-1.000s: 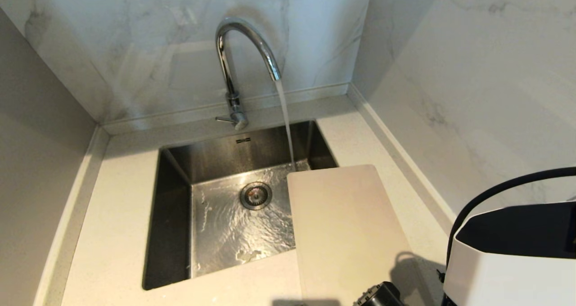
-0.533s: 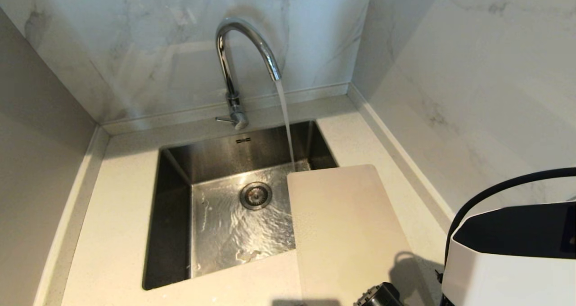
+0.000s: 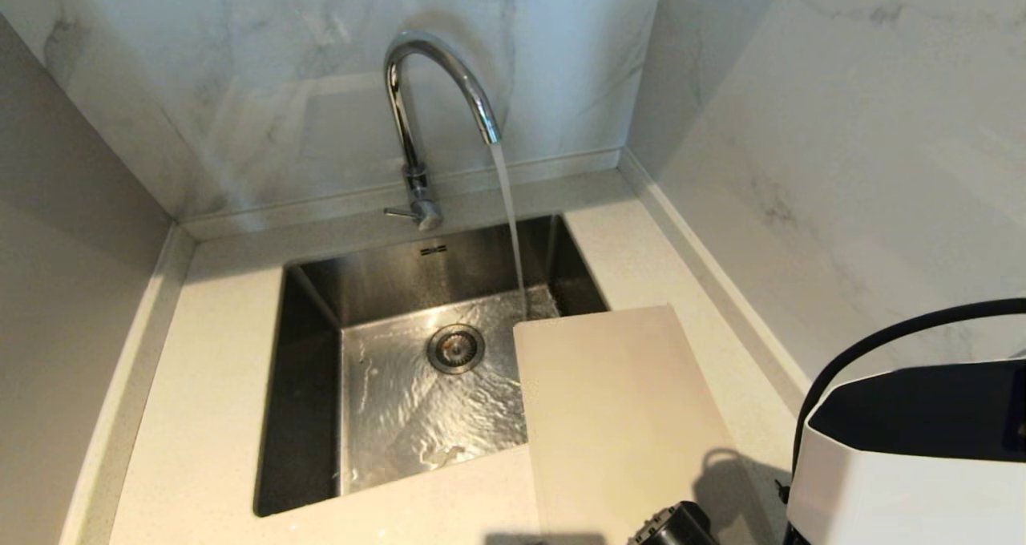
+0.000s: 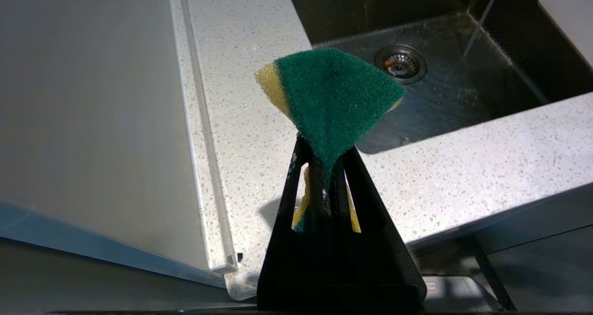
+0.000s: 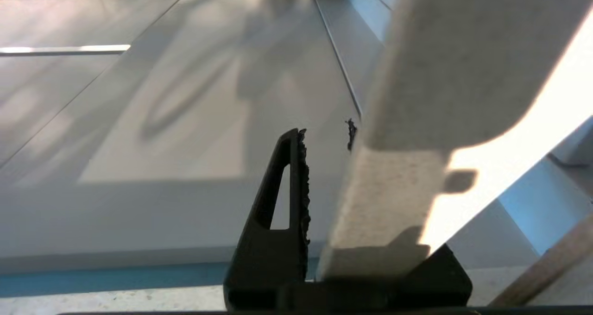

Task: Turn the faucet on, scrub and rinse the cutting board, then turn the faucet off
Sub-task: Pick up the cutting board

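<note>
The cutting board (image 3: pixel 617 417) has shifted slightly back toward the right end effector (image 5: pixel 326 141), its far edge now uncovering more sink (image 3: pixel 313 353).

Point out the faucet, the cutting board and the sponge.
faucet (image 3: pixel 437 60): head view, on the arching spout.
cutting board (image 3: pixel 617 417): head view, middle of its flat face.
sponge (image 4: pixel 331 90): left wrist view, green scouring side.

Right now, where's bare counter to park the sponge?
Bare counter left of the sink, up to the left wall, and a strip behind the faucet. Right side is crowded: cutting board overhangs the sink there.
</note>
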Controlling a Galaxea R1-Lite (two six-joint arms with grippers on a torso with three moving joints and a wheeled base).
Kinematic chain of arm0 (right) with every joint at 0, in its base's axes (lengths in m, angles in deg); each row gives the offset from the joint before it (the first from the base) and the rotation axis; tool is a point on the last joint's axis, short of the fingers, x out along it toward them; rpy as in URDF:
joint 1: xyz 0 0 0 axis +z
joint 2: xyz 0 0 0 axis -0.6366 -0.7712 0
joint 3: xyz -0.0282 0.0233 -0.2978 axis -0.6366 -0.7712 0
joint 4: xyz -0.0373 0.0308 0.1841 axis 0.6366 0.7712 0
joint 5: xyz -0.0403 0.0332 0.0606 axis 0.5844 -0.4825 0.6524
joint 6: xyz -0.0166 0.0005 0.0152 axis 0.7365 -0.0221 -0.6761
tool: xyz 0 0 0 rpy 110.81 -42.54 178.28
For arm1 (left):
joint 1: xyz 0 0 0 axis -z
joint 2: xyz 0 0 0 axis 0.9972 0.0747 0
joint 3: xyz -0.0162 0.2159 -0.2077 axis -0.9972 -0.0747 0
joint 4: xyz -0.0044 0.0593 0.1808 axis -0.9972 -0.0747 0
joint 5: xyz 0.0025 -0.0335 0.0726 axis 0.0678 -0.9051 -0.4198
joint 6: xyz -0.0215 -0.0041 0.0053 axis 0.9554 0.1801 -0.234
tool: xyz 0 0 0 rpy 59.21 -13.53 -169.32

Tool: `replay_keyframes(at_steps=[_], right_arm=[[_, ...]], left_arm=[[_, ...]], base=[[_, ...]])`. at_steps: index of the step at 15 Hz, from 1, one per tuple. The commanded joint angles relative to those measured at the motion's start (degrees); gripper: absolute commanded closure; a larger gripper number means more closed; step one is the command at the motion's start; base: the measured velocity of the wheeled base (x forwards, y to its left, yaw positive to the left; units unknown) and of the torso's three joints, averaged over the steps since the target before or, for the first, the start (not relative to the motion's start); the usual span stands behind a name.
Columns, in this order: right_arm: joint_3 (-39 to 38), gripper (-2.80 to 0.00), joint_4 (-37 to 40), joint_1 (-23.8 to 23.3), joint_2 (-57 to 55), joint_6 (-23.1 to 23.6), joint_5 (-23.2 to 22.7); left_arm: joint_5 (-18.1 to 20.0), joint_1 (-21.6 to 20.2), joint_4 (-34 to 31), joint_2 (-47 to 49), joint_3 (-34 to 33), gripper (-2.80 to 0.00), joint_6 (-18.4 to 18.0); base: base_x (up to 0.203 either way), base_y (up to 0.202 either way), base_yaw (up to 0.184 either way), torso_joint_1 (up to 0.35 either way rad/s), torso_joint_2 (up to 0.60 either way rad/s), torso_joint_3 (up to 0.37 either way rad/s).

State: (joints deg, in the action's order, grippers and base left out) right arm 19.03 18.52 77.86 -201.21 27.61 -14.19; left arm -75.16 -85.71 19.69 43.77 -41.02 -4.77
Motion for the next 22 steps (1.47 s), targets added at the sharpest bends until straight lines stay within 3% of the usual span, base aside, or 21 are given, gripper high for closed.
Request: replay_keyframes(at_steps=[1,6,11,16,20,22], right_arm=[[0.1,0.00,-0.3,0.0,-0.1,0.4,0.1],[-0.6,0.00,-0.3,0.1,2.0,0.4,-0.1],[-4.2,0.00,0.3,0.1,12.5,0.1,0.1],[-5.9,0.00,6.2,0.0,22.1,-1.6,0.2],[-3.5,0.00,9.4,-0.7,28.5,4.4,1.2],[0.0,0.00,16.5,-0.9,33.0,6.5,2.8]], left_arm=[[0.0,0.0,0.1,0.0,-0.2,0.00,0.0],[0.0,0.0,0.1,0.0,-0.2,0.00,0.0],[0.0,0.0,0.1,0.0,-0.2,0.00,0.0],[0.0,0.0,0.0,0.0,-0.2,0.00,0.0],[0.0,0.0,0.0,0.0,-0.2,0.00,0.1],[0.0,0.0,0.1,0.0,-0.2,0.00,0.0]], base=[[0.000,0.000,0.000,0.000,0.00,0.000],[0.000,0.000,0.000,0.000,0.00,0.000],[0.000,0.000,0.000,0.000,0.00,0.000],[0.000,0.000,0.000,0.000,0.00,0.000],[0.000,0.000,0.000,0.000,0.00,0.000],[0.000,0.000,0.000,0.000,0.00,0.000]])
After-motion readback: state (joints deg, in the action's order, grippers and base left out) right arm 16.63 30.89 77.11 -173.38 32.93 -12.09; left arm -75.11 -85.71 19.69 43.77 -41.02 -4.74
